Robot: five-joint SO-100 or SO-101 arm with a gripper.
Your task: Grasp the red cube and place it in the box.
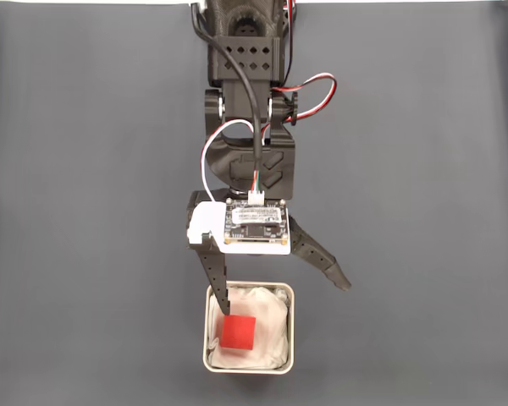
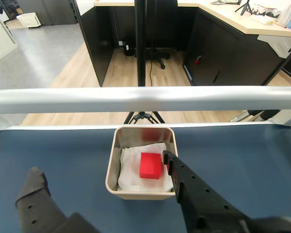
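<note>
The red cube (image 1: 237,331) (image 2: 151,165) lies inside the box (image 1: 291,338) (image 2: 140,196), resting on its white wrinkly lining, near the front edge of the table in the fixed view. My gripper (image 1: 284,299) (image 2: 101,165) is open wide just above the box. One black finger (image 1: 220,288) (image 2: 184,182) reaches down into the box, with its tip right beside the cube. I cannot tell whether that tip touches the cube. The other finger (image 1: 326,264) (image 2: 34,194) is spread outside the box, over the mat. Nothing is held between the fingers.
The box stands on a dark grey-blue mat (image 1: 85,254) with bare surface on both sides. In the wrist view a silver rail (image 2: 145,99) runs along the table edge just behind the box. Beyond it are a wooden floor and dark desks.
</note>
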